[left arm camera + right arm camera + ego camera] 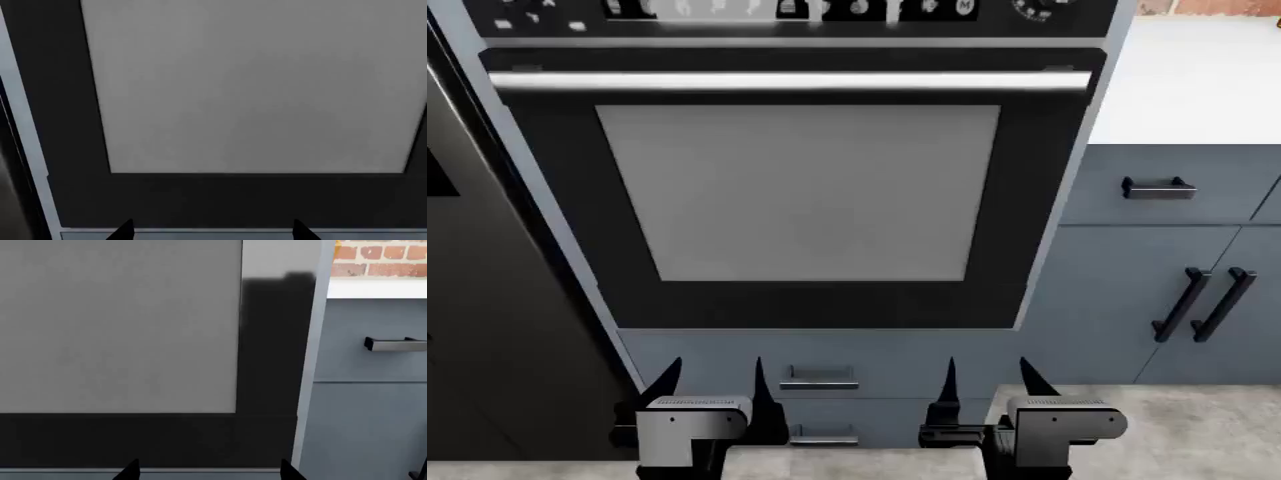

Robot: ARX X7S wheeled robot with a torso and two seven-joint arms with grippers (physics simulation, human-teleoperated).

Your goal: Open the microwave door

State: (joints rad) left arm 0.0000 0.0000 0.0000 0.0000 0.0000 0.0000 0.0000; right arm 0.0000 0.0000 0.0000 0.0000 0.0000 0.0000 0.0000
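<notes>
Oven door (814,300) black, flat pale grey window (801,190) (no pattern on it). Handle bar (787,80) silver. Control panel (787,10) black, small white markings. Cabinet fronts (1121,290) slate blue-grey with black handles (1208,300); drawer below oven same blue-grey, silver pulls (818,378). Countertop (1194,75) white. Brick wall (380,257) red-brown, pale mortar lines. Left gripper (710,385) and right gripper (985,385): black fingers, grey bodies. Floor (1214,420) mottled grey.

white countertop (1194,80) sits upper right of the frame over the blue cabinets (1174,260), brick wall (1208,6) behind it
</notes>
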